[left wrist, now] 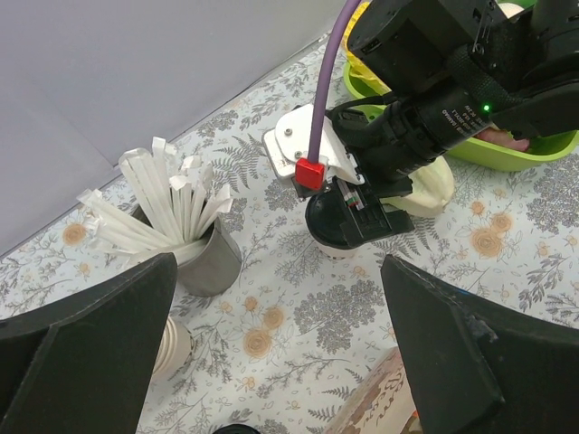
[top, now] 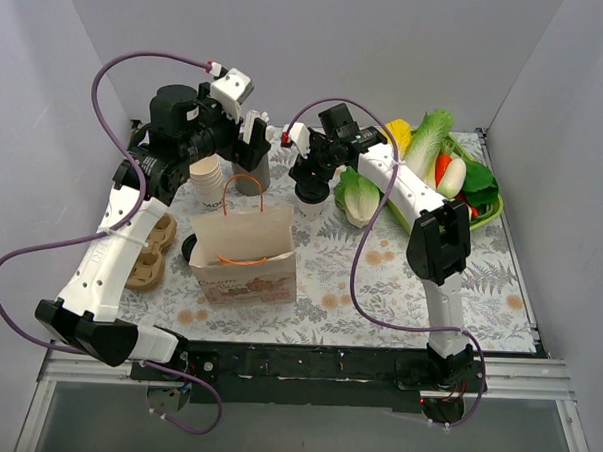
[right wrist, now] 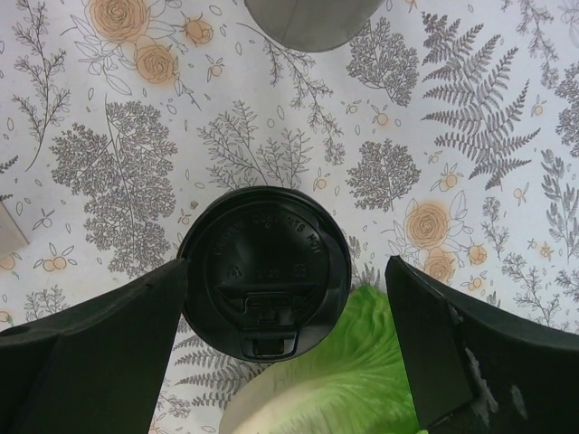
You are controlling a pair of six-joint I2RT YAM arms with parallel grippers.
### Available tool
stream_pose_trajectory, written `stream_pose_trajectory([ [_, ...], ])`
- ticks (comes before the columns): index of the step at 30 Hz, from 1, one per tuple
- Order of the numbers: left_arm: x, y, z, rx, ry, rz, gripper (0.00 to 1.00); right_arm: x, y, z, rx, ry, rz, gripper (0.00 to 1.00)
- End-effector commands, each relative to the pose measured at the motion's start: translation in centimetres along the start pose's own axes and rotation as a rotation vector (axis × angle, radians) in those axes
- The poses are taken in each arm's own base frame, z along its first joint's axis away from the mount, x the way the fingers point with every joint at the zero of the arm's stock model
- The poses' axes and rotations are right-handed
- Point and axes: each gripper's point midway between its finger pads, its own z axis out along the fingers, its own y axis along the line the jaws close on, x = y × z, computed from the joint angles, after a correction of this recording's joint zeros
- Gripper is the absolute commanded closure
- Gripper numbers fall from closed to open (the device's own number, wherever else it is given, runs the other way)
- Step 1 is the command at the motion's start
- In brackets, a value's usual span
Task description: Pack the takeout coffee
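The takeout coffee [top: 310, 194], a cream cup with a black lid, stands on the floral cloth behind the paper bag [top: 244, 252]. My right gripper [top: 308, 176] hovers right over it, open. In the right wrist view the lid [right wrist: 264, 271] lies between the fingers of the right gripper [right wrist: 285, 334]; the left finger is at its rim and the right finger is well apart. My left gripper [top: 252, 156] is open and empty above the straw holder. In the left wrist view the left gripper [left wrist: 280, 353] looks down at the cup [left wrist: 342, 228] under the right arm.
A grey holder of wrapped straws [left wrist: 190, 244] and a stack of lidless cups [top: 207, 178] stand at the left. A cabbage [right wrist: 335, 384] lies close to the coffee's right side. A green tray of vegetables [top: 488, 206] is at the far right. A loose black lid [top: 189, 249] lies left of the bag.
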Motion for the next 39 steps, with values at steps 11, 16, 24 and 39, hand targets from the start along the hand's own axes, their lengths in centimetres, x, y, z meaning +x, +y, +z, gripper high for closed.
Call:
stream_pose_trajectory([
  [11, -0.6, -0.6, -1.5, 0.012, -0.033, 0.018, 0.02, 0.3, 1.0, 0.1, -0.045, 0.011, 0.040, 0.02],
  [16, -0.4, -0.7, -1.4, 0.015, -0.031, 0.019, 0.02, 0.7, 1.1, 0.2, -0.046, 0.023, 0.040, 0.02],
  [24, -0.3, -0.8, -1.4, 0.025, -0.028, 0.019, 0.02, 1.6, 1.4, 0.8, -0.065, 0.053, 0.060, 0.02],
  [39, 0.1, -1.0, -1.3, 0.031, -0.018, 0.022, 0.02, 2.2, 2.0, 1.3, -0.095, 0.072, 0.077, 0.04],
])
